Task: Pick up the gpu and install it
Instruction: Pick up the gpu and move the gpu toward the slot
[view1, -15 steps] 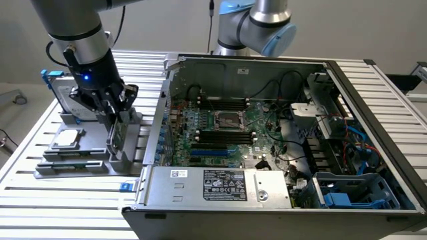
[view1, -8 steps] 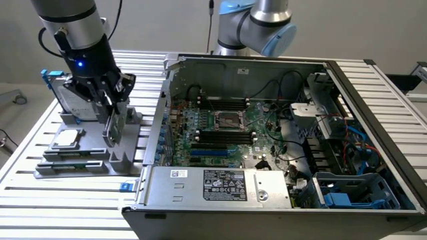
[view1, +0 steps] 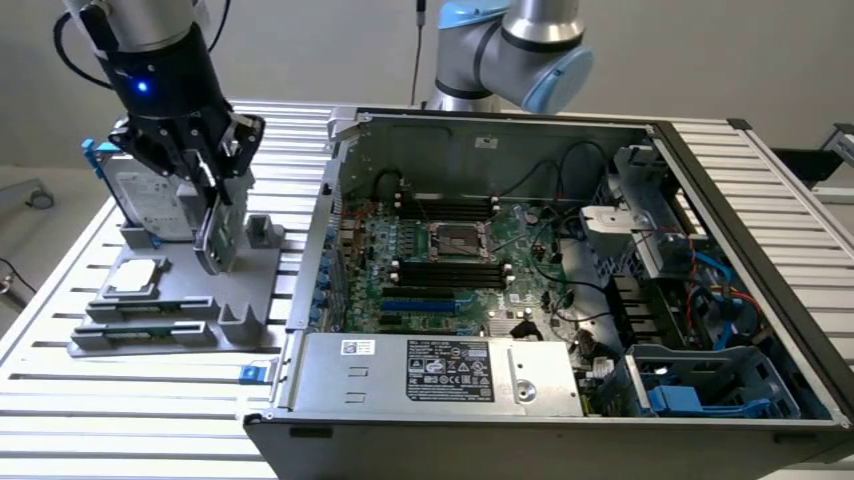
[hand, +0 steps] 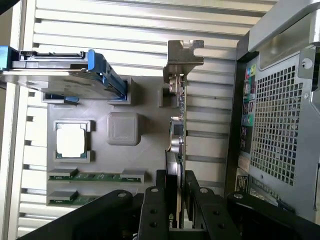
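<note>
Exterior view, upper left: black gripper (view1: 211, 180) half-closed, clamping thin green gpu card (view1: 218, 235) with silver bracket, upright at grey plastic holder (view1: 254, 325). Likely best lifted straight up, untilted.

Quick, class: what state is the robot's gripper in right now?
Gripper: jaws closed on the gpu.
</note>
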